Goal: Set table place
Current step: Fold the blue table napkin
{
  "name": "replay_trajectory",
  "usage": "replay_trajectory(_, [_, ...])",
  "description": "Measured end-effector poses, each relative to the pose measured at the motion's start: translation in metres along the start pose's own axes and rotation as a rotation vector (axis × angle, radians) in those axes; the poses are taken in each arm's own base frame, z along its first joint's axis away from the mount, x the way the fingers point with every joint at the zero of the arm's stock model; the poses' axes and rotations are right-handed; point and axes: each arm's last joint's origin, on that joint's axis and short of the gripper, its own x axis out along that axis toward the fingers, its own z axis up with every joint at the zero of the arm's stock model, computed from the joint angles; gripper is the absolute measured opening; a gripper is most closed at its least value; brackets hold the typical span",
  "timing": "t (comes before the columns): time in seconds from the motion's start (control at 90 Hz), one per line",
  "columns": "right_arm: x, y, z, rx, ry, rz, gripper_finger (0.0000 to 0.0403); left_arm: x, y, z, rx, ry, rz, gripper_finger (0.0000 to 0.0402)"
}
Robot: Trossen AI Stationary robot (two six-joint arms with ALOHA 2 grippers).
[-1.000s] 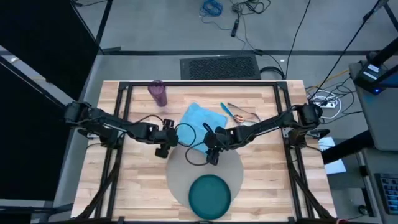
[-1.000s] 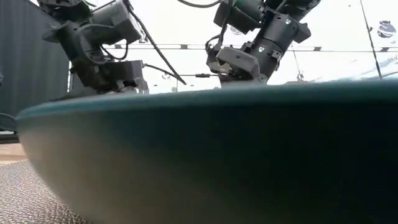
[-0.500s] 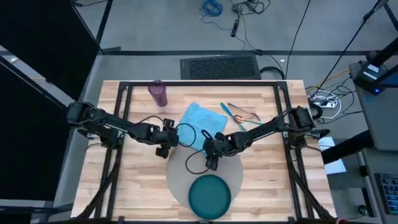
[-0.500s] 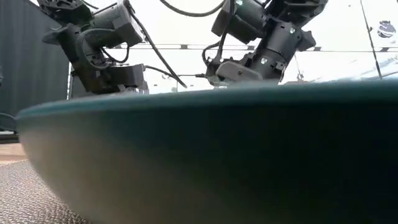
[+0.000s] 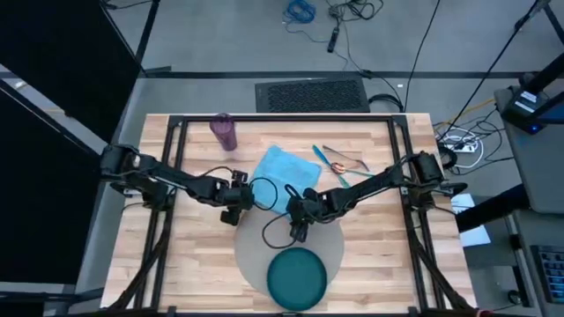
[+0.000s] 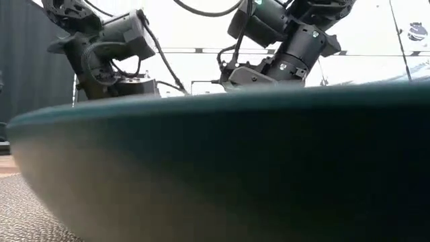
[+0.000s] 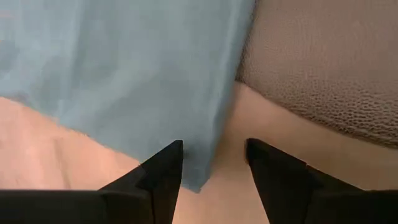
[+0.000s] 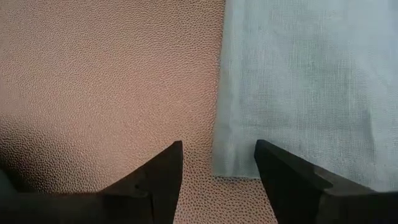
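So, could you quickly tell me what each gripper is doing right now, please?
Left gripper: open, empty, at the napkin's corner.
Right gripper: open, empty, over the napkin edge lying on the mat.

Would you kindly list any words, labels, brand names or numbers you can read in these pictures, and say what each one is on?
None can be read.
The napkin, mat, plate, cup and cutlery carry no visible print.
The table planks are bare.
Both arms show no legible marking; the left gripper and right gripper have plain dark fingers.
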Motion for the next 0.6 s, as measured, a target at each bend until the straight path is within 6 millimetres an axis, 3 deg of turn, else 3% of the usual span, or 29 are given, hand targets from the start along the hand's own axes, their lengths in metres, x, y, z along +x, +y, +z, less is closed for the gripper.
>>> replay_trajectory(0.144, [-0.0001,0.0004,-0.0006,0.001,0.002,-0.001,0.0187,0.0043,-0.0011,0.0003,0.004,0.010,0.011,0.0165])
replay_trajectory(0.256, [-0.0001,-0.0002,-0.0014,0.003,0.011,-0.007,0.0173,0.0042,-0.0014,0.0003,0.004,0.009,0.007,0.0136])
replay_trajectory(0.478, [0.0001,-0.0009,-0.0021,0.003,0.016,-0.016,0.0102,0.0043,-0.0025,0.0003,0.005,0.001,-0.024,0.0021])
replay_trajectory(0.6, [0.0002,-0.0009,-0.0023,0.003,0.017,-0.015,0.0046,0.0046,-0.0016,0.0010,0.001,-0.003,-0.005,0.0004])
